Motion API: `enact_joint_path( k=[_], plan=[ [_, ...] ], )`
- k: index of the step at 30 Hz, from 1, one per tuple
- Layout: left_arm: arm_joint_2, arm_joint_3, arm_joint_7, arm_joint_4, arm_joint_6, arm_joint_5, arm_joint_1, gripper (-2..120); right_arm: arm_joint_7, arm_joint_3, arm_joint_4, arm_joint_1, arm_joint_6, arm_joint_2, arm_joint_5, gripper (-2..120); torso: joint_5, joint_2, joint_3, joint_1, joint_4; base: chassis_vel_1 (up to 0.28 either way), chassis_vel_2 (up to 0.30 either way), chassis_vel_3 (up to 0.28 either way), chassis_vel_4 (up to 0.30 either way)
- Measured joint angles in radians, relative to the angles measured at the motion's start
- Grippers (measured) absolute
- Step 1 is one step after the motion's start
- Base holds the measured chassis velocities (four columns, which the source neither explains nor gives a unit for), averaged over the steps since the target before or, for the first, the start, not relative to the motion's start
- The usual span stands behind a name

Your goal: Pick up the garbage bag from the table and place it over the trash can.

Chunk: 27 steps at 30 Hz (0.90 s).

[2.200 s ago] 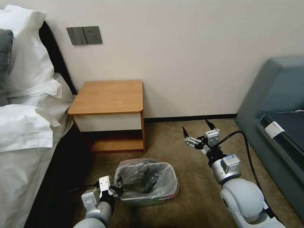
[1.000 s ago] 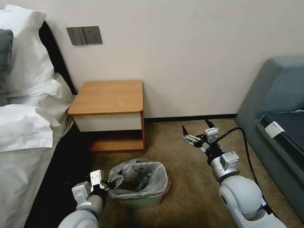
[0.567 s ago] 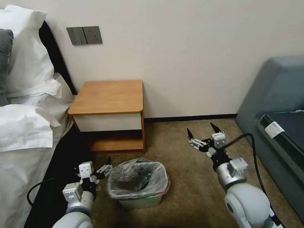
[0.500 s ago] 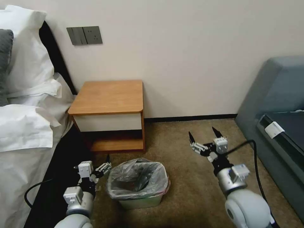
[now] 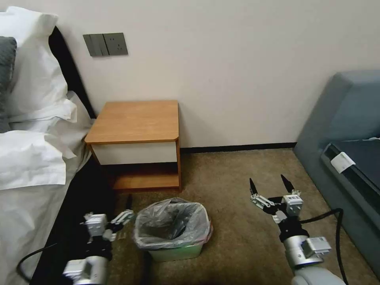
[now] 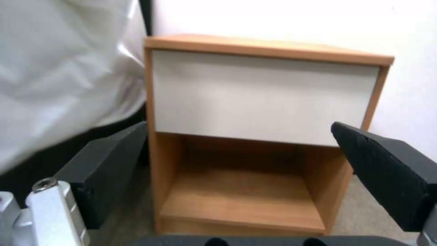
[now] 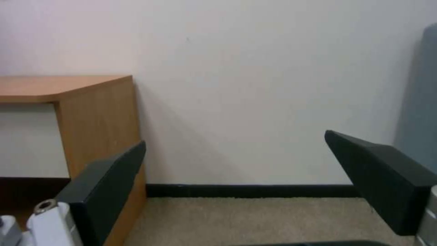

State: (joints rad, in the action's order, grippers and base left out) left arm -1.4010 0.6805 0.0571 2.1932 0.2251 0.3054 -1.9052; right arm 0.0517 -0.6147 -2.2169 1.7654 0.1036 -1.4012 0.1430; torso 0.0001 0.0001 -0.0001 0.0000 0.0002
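The garbage bag [image 5: 172,223], crinkled grey plastic with a pinkish rim, is draped over the mouth of the pale green trash can [image 5: 178,251], which stands upright on the carpet in front of the table [image 5: 136,120]. My left gripper [image 5: 126,209] is open, just left of the bag's rim and apart from it. The left wrist view faces the table's white drawer [image 6: 264,95] between the open left gripper's [image 6: 239,130] fingers. My right gripper [image 5: 270,184] is open over the carpet to the right of the can. The right wrist view has the right gripper [image 7: 235,140] empty, facing the wall.
A bed with white linen [image 5: 31,158] lies close on the left, and a grey sofa [image 5: 348,130] stands on the right. The wall with a dark skirting [image 5: 237,148] is behind. Open carpet [image 5: 233,221] lies between can and sofa. A black cable [image 5: 336,225] trails from the right arm.
The left gripper let go of the bag's rim, opened and drew back to the left. The can moved left and now stands upright. The right arm pulled back toward me, still open.
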Motion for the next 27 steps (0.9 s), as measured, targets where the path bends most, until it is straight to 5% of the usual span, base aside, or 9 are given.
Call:
enact_joint_path(
  k=[11, 27],
  plan=[
    [-0.064, 0.001, -0.020, 0.122, -0.004, -0.020, -0.136, 100, 0.092, -0.074, -0.051, 0.149, 0.095, -0.092, 0.027, 100, 0.0000, 0.000, 0.000, 0.000, -0.0002, 0.000, 0.000, 0.000, 0.000],
    [-0.071, 0.010, 0.000, 0.156, 0.022, -0.035, -0.220, 100, 0.101, -0.046, -0.066, 0.222, 0.151, -0.138, 0.003, 100, -0.0002, 0.000, 0.000, 0.000, -0.0002, 0.000, 0.000, 0.000, 0.000]
  ],
)
